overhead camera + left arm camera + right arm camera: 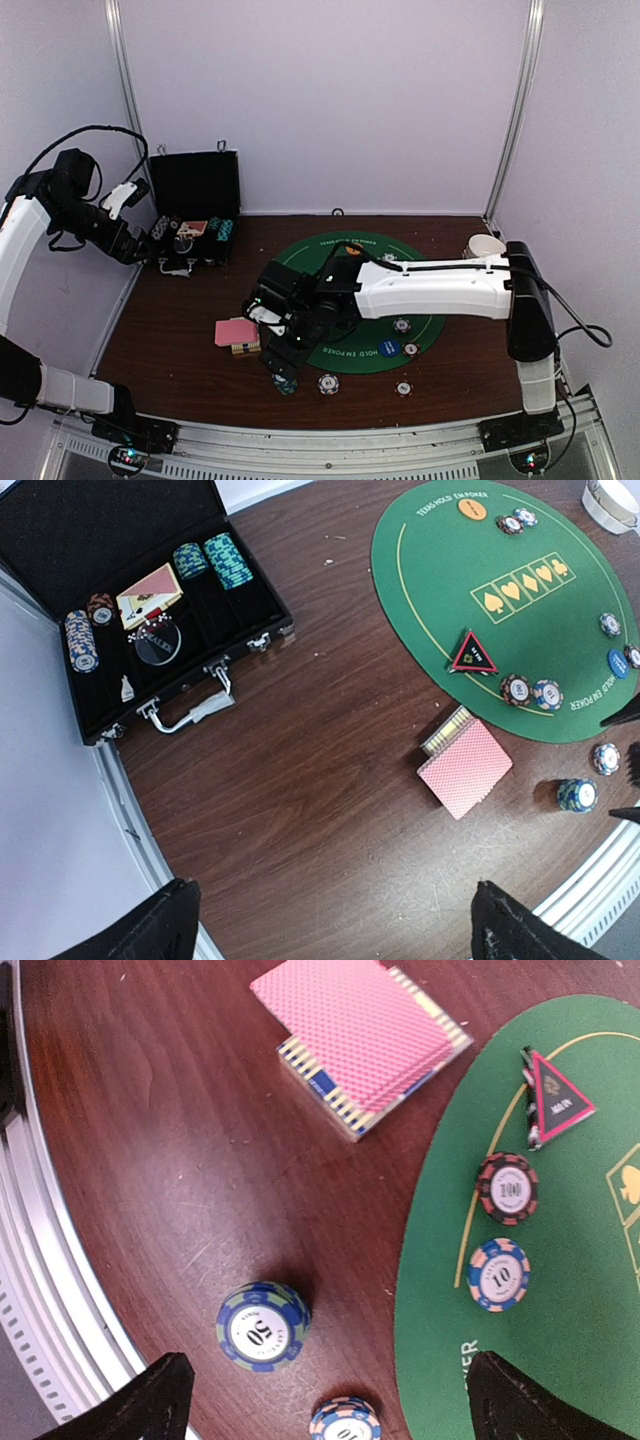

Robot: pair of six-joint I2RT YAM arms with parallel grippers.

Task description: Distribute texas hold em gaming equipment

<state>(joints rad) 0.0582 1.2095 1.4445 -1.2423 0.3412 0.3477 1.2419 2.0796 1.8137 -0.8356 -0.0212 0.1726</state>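
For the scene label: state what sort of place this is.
Likely a robot test cell, not a card room: plain white panel walls, metal frame posts, and a brown table staged with a green poker mat.

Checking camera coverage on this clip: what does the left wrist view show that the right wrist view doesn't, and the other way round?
Only the left wrist view: the open black case with its chip stacks, the orange disc and the blue disc. Only the right wrist view: the chips' printed values, close enough to read. Both: the pink card deck, the triangle marker, the 100 chip and 10 chip near it on the green mat, and the 50 chip on the table.
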